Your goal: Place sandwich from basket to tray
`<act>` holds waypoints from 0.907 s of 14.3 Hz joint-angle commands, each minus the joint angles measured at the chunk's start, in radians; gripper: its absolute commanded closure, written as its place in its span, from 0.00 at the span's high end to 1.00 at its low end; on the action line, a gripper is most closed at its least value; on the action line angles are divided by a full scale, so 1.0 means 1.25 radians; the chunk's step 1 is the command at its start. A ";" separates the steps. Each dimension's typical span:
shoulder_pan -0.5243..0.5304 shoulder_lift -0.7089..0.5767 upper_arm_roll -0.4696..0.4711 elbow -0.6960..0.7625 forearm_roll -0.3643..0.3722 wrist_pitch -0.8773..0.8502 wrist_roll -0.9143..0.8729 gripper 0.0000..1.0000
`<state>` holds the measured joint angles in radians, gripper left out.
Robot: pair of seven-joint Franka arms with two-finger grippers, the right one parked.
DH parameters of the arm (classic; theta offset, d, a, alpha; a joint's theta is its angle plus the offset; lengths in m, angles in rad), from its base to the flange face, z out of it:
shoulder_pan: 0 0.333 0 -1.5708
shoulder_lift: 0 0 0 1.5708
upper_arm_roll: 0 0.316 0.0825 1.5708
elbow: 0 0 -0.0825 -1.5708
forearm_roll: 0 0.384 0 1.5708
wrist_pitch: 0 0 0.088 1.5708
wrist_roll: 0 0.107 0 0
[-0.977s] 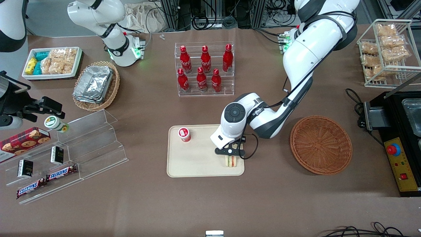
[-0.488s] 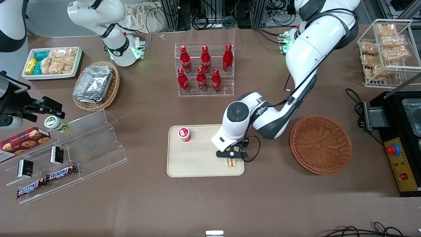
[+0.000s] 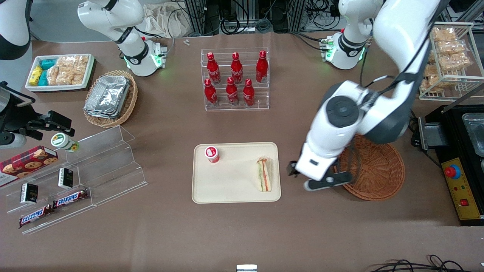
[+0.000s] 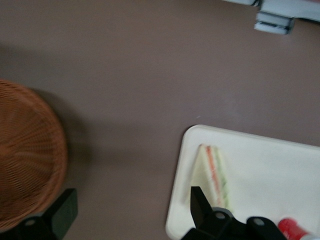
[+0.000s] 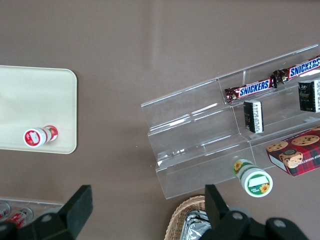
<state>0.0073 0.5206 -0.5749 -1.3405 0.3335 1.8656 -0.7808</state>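
Note:
The sandwich (image 3: pixel 264 174) (image 4: pixel 212 172), a wrapped wedge with orange and green filling, lies flat on the cream tray (image 3: pixel 230 189) (image 4: pixel 260 150) near the rim closest to the basket. The reddish-brown wicker basket (image 3: pixel 374 170) (image 4: pixel 30 170) stands beside the tray, toward the working arm's end, with nothing visible in it. My gripper (image 3: pixel 314 177) (image 4: pixel 132 210) hangs open and holds nothing. It is raised over the bare table between tray and basket. One of its fingers (image 4: pixel 200 205) shows over the tray's edge, clear of the sandwich.
A small red-capped bottle (image 3: pixel 212 154) stands on the tray. A rack of red cola bottles (image 3: pixel 235 79) is farther from the camera. Toward the parked arm's end are a clear stepped shelf (image 3: pixel 94 166) and a tan basket of foil trays (image 3: pixel 111 98). A black machine (image 3: pixel 461 158) sits beside the basket.
The gripper let go of the sandwich, which now lies on the tray. It rose and swung off the tray toward the basket.

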 commanded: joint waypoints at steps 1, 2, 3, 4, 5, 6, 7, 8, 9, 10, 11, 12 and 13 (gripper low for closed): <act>0.089 -0.087 -0.006 -0.033 -0.102 -0.110 0.136 1.00; 0.138 -0.113 -0.006 -0.045 -0.134 -0.128 0.199 1.00; 0.172 -0.151 -0.004 -0.075 -0.160 -0.133 0.270 1.00; 0.184 -0.187 0.009 -0.109 -0.177 -0.132 0.322 1.00; 0.184 -0.222 0.046 -0.145 -0.189 -0.125 0.358 1.00; 0.176 -0.247 0.080 -0.174 -0.206 -0.119 0.397 1.00; 0.175 -0.274 0.103 -0.204 -0.224 -0.111 0.440 1.00; 0.168 -0.301 0.123 -0.239 -0.232 -0.102 0.472 1.00; 0.144 -0.329 0.156 -0.281 -0.236 -0.081 0.505 1.00; 0.105 -0.365 0.207 -0.335 -0.243 -0.042 0.524 1.00; 0.060 -0.404 0.261 -0.401 -0.256 0.013 0.526 1.00; 0.029 -0.437 0.299 -0.459 -0.269 0.067 0.534 1.00; 0.024 -0.457 0.309 -0.493 -0.272 0.098 0.558 1.00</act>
<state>0.0847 0.0722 -0.2541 -1.7891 0.0243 1.8893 -0.1333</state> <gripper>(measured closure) 0.000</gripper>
